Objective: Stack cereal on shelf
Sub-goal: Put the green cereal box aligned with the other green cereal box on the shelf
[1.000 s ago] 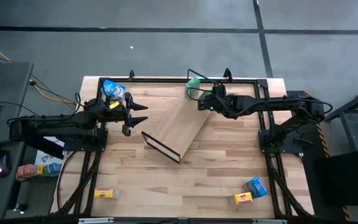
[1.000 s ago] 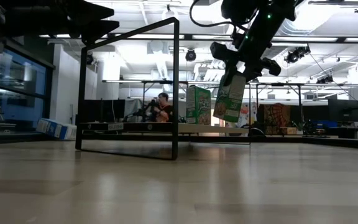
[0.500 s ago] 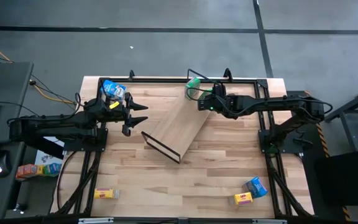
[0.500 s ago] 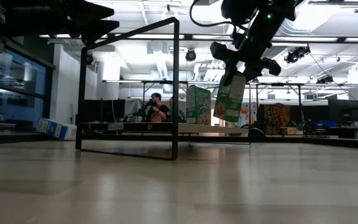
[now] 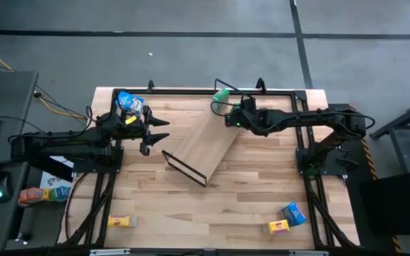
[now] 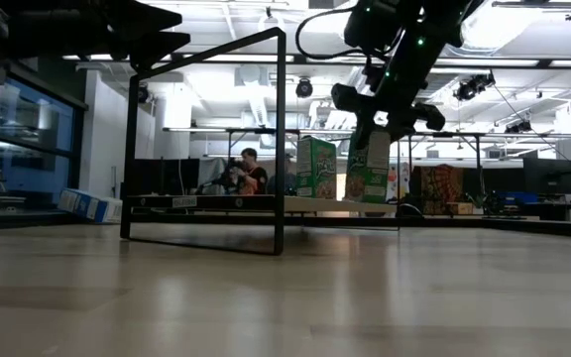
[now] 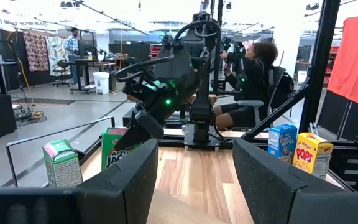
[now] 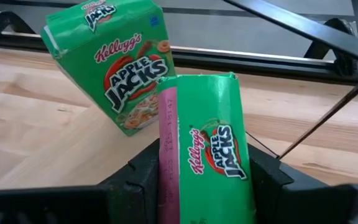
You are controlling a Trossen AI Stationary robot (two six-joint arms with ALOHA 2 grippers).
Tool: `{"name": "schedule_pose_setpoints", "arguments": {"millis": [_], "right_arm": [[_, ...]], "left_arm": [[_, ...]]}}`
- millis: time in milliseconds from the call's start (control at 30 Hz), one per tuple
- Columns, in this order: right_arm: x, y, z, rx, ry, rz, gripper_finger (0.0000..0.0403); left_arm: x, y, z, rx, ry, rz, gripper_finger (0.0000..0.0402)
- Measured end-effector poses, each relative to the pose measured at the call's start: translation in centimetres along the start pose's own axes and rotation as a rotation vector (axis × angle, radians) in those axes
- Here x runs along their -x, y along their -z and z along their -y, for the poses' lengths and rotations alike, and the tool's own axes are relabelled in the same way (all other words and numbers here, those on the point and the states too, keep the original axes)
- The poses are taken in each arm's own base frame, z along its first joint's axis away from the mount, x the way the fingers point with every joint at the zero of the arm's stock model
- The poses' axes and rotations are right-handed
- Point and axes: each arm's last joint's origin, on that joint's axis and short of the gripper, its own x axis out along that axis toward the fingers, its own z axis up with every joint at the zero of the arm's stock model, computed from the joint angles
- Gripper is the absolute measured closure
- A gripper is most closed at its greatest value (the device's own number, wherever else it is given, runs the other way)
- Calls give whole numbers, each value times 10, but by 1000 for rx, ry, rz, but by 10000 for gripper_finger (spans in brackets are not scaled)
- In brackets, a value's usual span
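My right gripper point(image 6: 373, 127) is shut on a green cereal box point(image 6: 368, 171) over the far end of the shelf point(image 5: 203, 140), a light-wood board with black wire end frames lying aslant on the table. A second green box point(image 6: 315, 167) stands upright on the board just beside it, also seen in the right wrist view point(image 8: 114, 59). My left gripper point(image 5: 161, 130) hovers open near the table's far left corner. Close behind it, a blue box point(image 5: 129, 102) lies on the table. Near the front edge lie a yellow box point(image 5: 122, 221), another yellow box point(image 5: 279, 227) and a blue box point(image 5: 292, 212). My right gripper pinches the green box between its two fingers point(image 8: 143, 174), one on each broad face, near its top end point(image 8: 201, 186). The fingers come from above, pointing down. The box hangs upright below them, and its bottom edge point(image 6: 367, 201) is level with the board's top; whether it rests there I cannot tell.
The shelf's black wire end frame point(image 6: 206, 139) stands tall near the middle of the table. Black frame rails point(image 5: 191, 90) run along the table's far edge and sides. Bare tabletop point(image 5: 212, 206) lies between the shelf and the front boxes. People sit in the room behind.
My right gripper has come down and slightly toward the table's left. The green box it holds was tilted and clear of the board; now it is upright, lowered to the board's top next to the standing green box.
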Motion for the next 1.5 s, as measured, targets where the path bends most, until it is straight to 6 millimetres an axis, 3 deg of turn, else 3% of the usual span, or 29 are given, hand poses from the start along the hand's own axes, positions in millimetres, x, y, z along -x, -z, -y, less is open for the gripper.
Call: {"name": "schedule_pose_setpoints", "arguments": {"millis": [200, 967, 1500], "right_arm": [[0, 0, 0, 2, 1, -2, 239], [3, -3, 2, 21, 16, 37, 104], [35, -19, 8, 99, -90, 65, 100]], "left_arm": [[0, 0, 0, 0, 0, 0, 204], [0, 0, 0, 0, 0, -2, 204], [0, 1, 0, 1, 0, -6, 204]]}}
